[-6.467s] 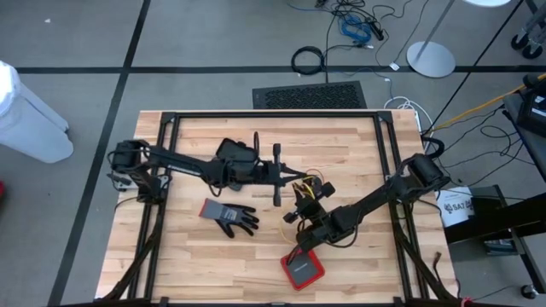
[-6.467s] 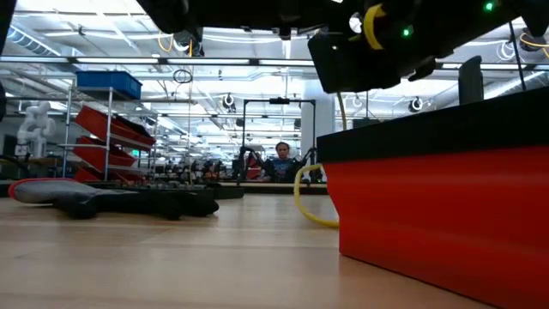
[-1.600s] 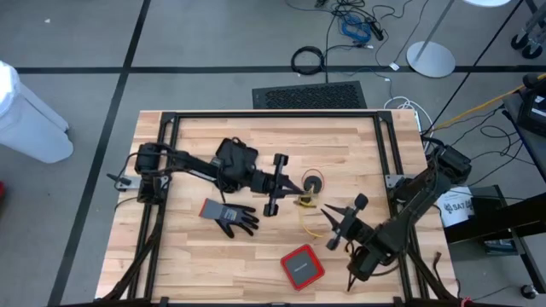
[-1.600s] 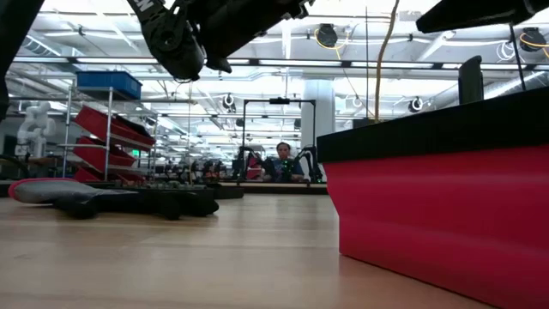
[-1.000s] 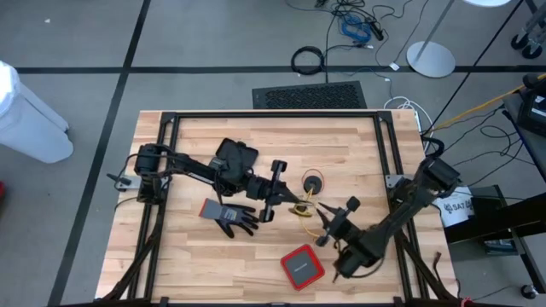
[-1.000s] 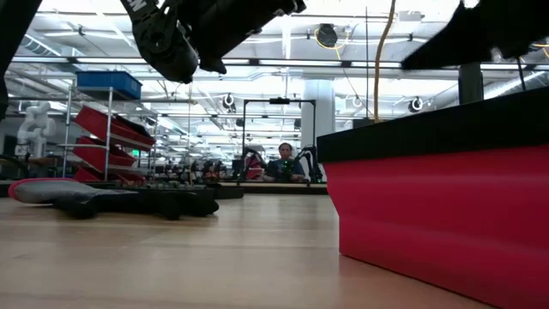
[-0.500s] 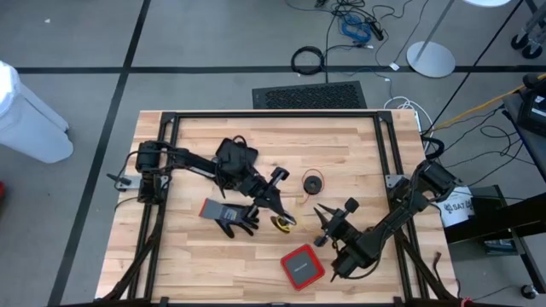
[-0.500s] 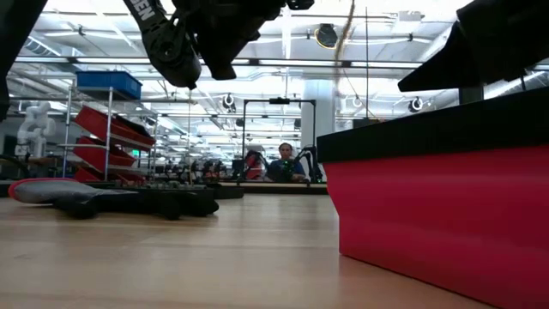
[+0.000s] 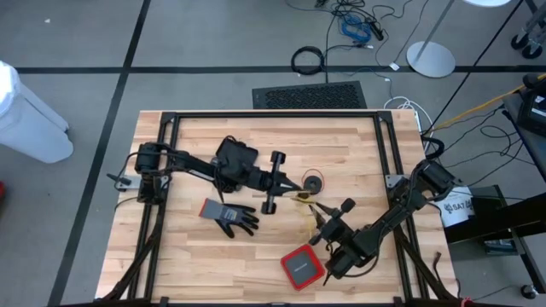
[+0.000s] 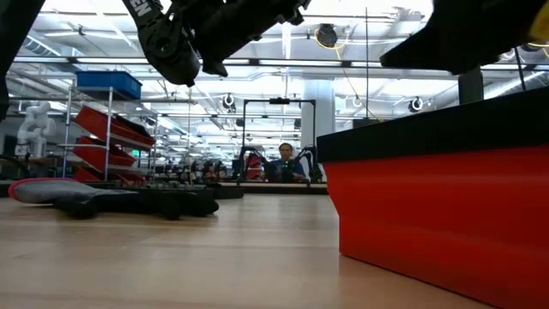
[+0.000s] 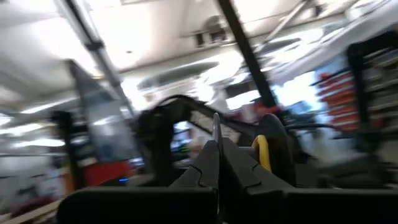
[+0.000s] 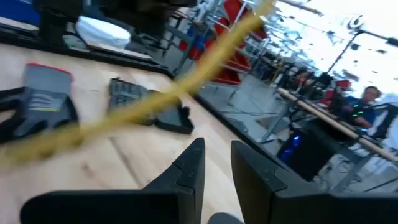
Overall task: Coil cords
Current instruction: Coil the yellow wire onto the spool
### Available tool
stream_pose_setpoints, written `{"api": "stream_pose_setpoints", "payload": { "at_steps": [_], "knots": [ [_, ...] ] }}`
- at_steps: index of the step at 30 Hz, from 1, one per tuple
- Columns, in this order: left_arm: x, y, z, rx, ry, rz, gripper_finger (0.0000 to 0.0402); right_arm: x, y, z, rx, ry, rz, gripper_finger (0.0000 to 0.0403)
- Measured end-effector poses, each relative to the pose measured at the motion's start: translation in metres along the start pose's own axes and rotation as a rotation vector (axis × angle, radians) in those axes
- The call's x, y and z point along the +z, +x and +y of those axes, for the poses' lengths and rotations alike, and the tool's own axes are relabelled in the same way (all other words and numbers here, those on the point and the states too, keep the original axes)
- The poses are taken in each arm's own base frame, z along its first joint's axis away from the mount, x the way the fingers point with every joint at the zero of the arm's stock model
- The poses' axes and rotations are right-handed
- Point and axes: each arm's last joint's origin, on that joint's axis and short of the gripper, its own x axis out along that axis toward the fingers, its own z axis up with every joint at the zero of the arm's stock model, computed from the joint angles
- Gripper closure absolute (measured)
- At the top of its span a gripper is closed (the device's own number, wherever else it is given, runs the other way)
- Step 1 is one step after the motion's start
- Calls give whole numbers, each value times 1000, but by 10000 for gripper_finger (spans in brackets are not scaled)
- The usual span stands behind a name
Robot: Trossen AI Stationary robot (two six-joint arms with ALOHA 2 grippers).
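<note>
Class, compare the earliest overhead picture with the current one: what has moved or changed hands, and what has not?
The right end effector has pulled back from beside the left one toward the right arm's side, and the yellow cord now stretches between it and the shut left end effector. A small coil, previously hidden under the arms, now lies exposed. The grey glove and red box have not moved.

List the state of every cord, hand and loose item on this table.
yellow cord: coiled with a loose end, lifted off the table
red cord: coiled, lying on the table
left hand: shut on the yellow cord
right hand: open, near the yellow cord, not gripping
grey glove: lying flat
</note>
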Motion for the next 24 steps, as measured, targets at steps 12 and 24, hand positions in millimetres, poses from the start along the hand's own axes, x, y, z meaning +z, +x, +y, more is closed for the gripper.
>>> {"api": "stream_pose_setpoints", "payload": {
  "at_steps": [12,24],
  "knots": [
    [-1,8,-14,214,176,120,402,1,12,-9,-12,-15,78,339],
    [3,10,-8,409,158,139,402,12,1,-57,-3,34,292,339]
  ]
}}
